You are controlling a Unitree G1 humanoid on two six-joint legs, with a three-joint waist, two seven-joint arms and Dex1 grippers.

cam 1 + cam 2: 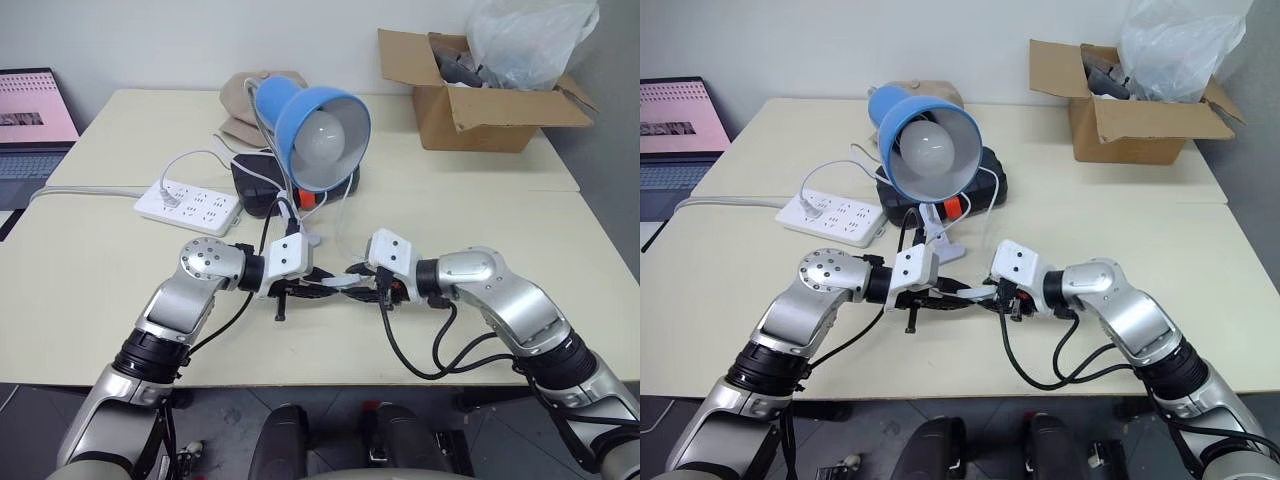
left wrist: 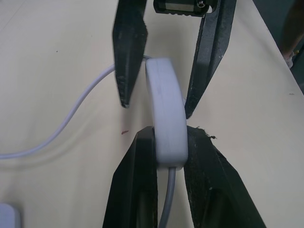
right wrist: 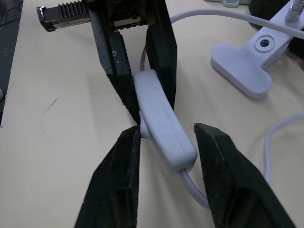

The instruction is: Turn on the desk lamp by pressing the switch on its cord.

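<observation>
A pale cream table (image 1: 90, 290) carries a desk lamp (image 1: 322, 125) with a blue cone shade, a large round white bulb, a thin silver gooseneck and a small white clip base (image 3: 247, 66). The lamp stands near the middle of the table, its bulb facing the robot.

Just in front of the lamp, the robot's two arms meet above the table. The left hand (image 2: 168, 156) is clenched on one end of the small flat white oblong switch (image 2: 166, 114), its two black fingers pressing on both sides. The right hand (image 3: 166, 137) reaches in from the opposite side; its fingers straddle the other end of the same switch, one finger touching it and the other a little apart, so this hand is not yet clamped. The thin white cord (image 2: 71, 114) leaves the switch at both ends and curves away across the table.

Behind the left arm lies a wide white multi-socket power strip (image 1: 190, 203). A black flat case (image 1: 985, 180) sits behind the lamp. An open brown cardboard box (image 1: 480, 100) holding a clear plastic bag stands at the far right corner. A laptop (image 1: 30, 120) with a pink screen sits at the far left.
</observation>
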